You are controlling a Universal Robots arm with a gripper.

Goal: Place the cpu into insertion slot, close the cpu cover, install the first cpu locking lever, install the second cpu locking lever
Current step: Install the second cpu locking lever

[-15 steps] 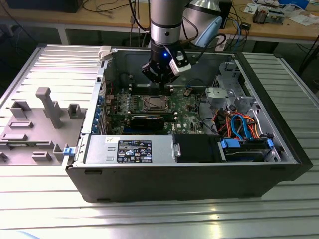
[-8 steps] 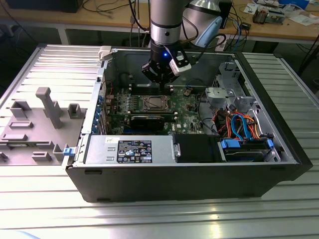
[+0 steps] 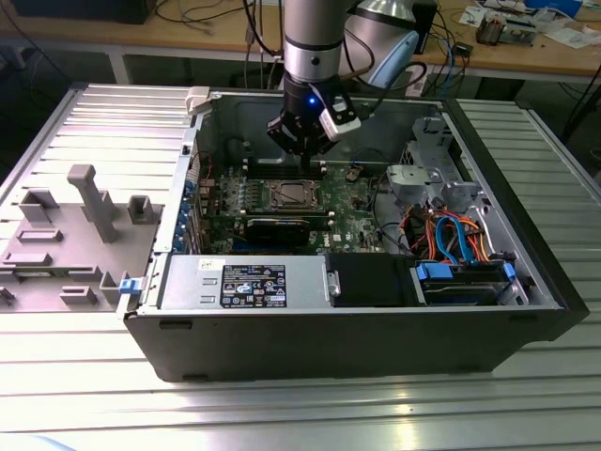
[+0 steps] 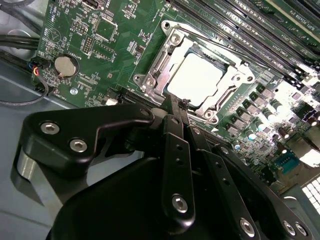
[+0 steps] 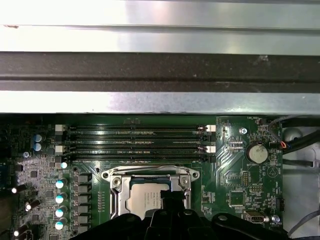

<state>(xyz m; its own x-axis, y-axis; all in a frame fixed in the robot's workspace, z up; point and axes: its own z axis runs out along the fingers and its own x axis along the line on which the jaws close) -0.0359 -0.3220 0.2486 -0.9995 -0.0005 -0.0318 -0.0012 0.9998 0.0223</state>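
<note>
I see my gripper hovering above the cpu, seated under the cpu cover; fingers pinched narrow, holding nothing.

Silver-grey cylindrical arm; glossy black gripper linkage (silver screw heads); perhaps a blue light.

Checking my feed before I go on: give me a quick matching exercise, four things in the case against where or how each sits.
Things:
1. cpu
2. cpu cover
3. gripper
4. coin cell

States:
A. round and silver, on the green board off to one side of the socket
B. shut, tips at the socket's edge
C. lying flat inside the socket, silver top showing
D. lying flat on the socket, framing the chip

Pairs: 1-C, 2-D, 3-B, 4-A
</note>
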